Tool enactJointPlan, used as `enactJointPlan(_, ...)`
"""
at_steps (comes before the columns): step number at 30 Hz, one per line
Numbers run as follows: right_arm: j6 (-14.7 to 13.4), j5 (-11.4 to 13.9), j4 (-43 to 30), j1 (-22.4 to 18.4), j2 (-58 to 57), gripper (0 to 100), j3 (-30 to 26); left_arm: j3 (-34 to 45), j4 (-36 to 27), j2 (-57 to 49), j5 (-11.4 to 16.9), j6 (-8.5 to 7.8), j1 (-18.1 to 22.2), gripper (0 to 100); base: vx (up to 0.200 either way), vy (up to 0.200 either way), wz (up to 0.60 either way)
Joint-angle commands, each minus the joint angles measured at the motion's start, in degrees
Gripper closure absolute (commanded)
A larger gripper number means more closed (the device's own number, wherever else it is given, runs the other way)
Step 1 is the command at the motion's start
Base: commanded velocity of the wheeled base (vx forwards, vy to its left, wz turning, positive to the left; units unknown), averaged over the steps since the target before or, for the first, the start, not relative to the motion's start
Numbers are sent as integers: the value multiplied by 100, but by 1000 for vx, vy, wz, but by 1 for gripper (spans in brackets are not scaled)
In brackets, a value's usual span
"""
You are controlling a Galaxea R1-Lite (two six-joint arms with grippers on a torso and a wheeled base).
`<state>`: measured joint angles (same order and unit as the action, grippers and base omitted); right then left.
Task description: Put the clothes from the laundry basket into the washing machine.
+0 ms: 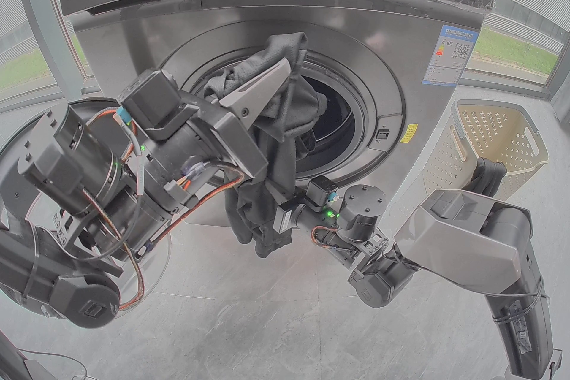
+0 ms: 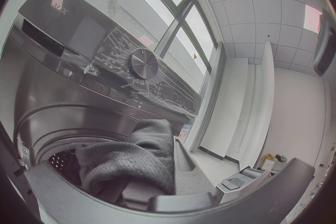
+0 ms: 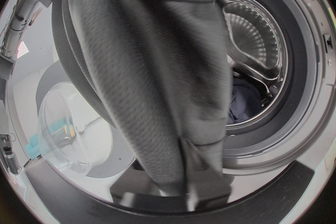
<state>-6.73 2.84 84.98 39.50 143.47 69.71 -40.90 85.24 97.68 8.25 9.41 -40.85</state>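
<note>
1. Head view: the dark grey garment (image 1: 279, 161) hangs in front of the washing machine (image 1: 380, 43). Its top is bunched at the upper rim of the drum opening (image 1: 338, 126) and its tail dangles below the lower rim, not yet inside.
2. The left gripper (image 1: 276, 79) is clenched on the bunched top, and the left wrist view shows the knit folded over one of its fingers (image 2: 187, 165). The right gripper (image 3: 189, 182) pinches the lower end, so the cloth is held between both.
3. Handling, as I judge it: a light, limp knit with no stiffness (it will sag and trail wherever it is not held). Gathered folds give a surer hold than a single layer, and the loose tail needs lifting before any push inward.
4. Edges to mind: the round rim and dark rubber seal, where a trailing hem could snag or drape outside.
5. Open room: the drum is mostly free, with a dark blue item (image 3: 245, 98) low inside. The glass door (image 3: 73, 123) stands swung open on the left.
6. The laundry basket (image 1: 504, 126) stands to the right of the machine, with a dark cloth (image 1: 490, 176) over its near rim.
</note>
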Motion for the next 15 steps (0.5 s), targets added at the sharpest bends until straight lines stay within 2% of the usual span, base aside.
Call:
enactJointPlan(1,-4,-3,62,-188,-249,100,-203,126,2,-92,-8,8,174,100,0,0,0)
enactJointPlan(9,-4,-3,115,-540,-1164,100,-1012,680,46,-74,1,26,895,100,0,0,0)
enactJointPlan(15,-4,-161,98,-557,-1717,100,-1293,1629,46,-4,71,17,1123,100,0,0,0)
